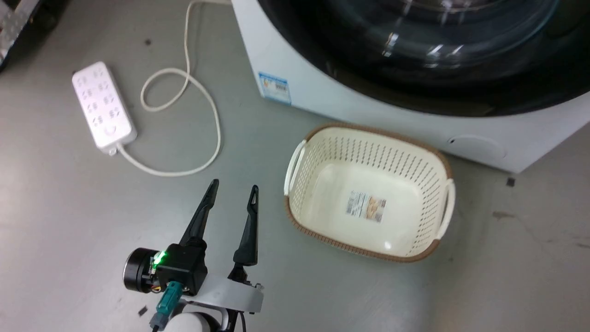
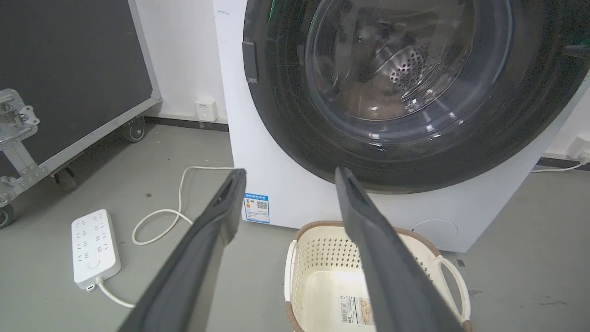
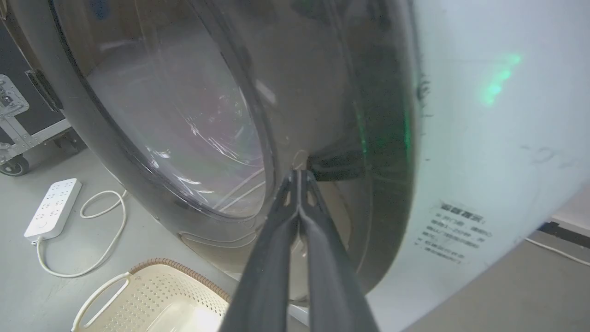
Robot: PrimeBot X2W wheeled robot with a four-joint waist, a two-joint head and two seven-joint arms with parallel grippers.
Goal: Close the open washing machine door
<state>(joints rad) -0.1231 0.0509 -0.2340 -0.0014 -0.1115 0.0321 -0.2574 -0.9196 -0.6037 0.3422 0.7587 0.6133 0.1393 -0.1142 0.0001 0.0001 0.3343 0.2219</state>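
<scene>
Step in hand: We judged this to be the last of the closing. The washing machine door [image 2: 401,87] lay flat, or very nearly so, against the front of the washing machine [image 2: 295,198].
Latch: We could not tell whether it had caught.
Door's place: It covered the drum, whose perforated steel showed through the glass. Its black frame reached almost to the machine's edges.
Right claw [image 3: 299,173]: The two fingers were pressed tight together with nothing between them. In the right wrist view the tips sat on the door's dark frame, beside a dark recess near the white panel. It was pushing, we thought, not gripping.
Left claw [image 1: 233,185]: It was spread as wide as it goes and was empty. It hung over the floor between the power strip [image 1: 103,108] and the laundry basket [image 1: 332,147], well apart from the door.
Next move: We reckoned it called for a firm, square press at that rim until the door seated. After that, the right claw should draw straight back, clear of the basket below.
</scene>
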